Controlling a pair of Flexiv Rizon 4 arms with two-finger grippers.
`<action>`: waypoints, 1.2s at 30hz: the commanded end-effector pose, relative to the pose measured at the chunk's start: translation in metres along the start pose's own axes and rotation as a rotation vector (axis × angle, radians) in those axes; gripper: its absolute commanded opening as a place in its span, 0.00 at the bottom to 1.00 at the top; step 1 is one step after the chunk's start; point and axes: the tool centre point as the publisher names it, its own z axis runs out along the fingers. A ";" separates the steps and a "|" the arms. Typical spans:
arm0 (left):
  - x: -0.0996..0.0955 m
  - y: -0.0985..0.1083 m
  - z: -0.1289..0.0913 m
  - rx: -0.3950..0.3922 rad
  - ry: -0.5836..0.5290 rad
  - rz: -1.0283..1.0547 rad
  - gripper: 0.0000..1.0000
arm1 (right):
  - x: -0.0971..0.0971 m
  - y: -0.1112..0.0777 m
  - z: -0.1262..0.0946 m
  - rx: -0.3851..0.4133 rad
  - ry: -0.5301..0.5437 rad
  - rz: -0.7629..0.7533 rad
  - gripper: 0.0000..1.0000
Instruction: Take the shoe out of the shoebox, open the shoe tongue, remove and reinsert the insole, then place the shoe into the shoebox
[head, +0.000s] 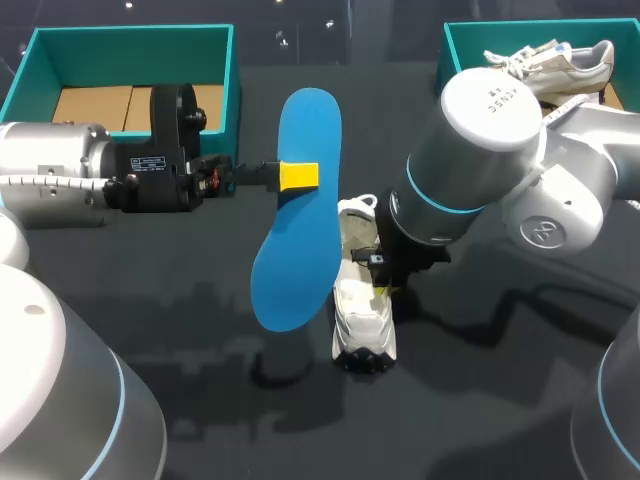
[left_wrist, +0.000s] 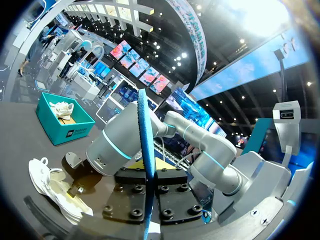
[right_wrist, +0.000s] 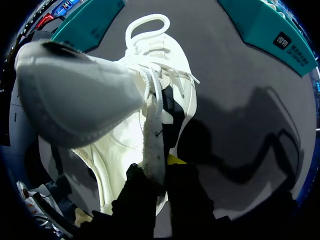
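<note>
- The left arm (head: 60, 400) and right arm (head: 480, 150) come in from their own sides. Their broad grey links lie closest in the head view, over the near edge of the dark bench (head: 180, 300).
- A white shoe (head: 362, 310) rests on the bench a little right of the middle, heel towards the near edge and toe pointing away.
- The right tool (right_wrist: 160, 175) comes down onto the shoe from above. Its dark fingers are pinched together on a strip of white fabric at the shoe's opening, beside the laces, and one yellow tip shows against the side of the shoe.
- In the right wrist view a pale grey rounded piece stands up close beside the laces. I cannot tell which part it is.
- A blue insole (head: 295, 270) is held clear of the bench, just left of the shoe, lengthwise from near to far.
- The left tool (head: 298, 176) is clamped on the insole partway along, with a yellow pad flat on its upper face. In the left wrist view the insole stands edge-on between the fingers.
- A teal box (head: 130, 38) lies at the far left with brown cardboard (head: 95, 105) inside.
- A second teal box (head: 460, 45) at the far right holds another pale shoe (head: 555, 62).
</note>
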 end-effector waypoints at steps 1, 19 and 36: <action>-0.001 0.000 0.002 0.000 0.001 0.000 0.00 | 0.000 0.002 0.008 0.002 0.012 0.005 0.18; -0.001 0.000 0.002 0.000 0.001 0.000 0.00 | -0.004 0.000 -0.034 -0.031 0.065 0.030 1.00; -0.001 0.000 0.002 0.000 0.001 0.000 0.00 | -0.014 0.002 -0.053 -0.077 0.197 0.006 1.00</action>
